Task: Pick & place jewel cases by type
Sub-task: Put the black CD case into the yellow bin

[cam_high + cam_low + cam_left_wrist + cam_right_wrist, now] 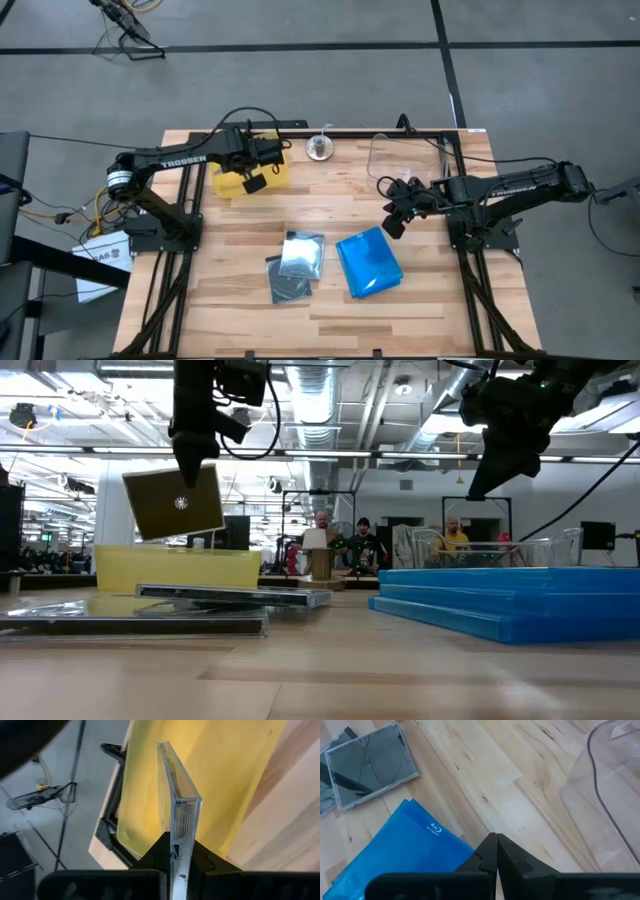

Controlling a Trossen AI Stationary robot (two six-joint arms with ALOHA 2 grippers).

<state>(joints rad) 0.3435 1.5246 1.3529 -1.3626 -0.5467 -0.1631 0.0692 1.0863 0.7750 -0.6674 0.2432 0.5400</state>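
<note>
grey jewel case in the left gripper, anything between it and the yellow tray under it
Nothing visible. The left gripper is shut on the grey jewel case, holding it on edge in the air above the yellow tray. In the left wrist view the part of the tray below it looks bare, and the low view shows open air between them.

Grey concrete floor (330,25) around the wooden desk (250,310). Beyond it, an open hall: exposed ceiling ducts (340,405), strip lights, three people (362,538) seated far back.
</note>
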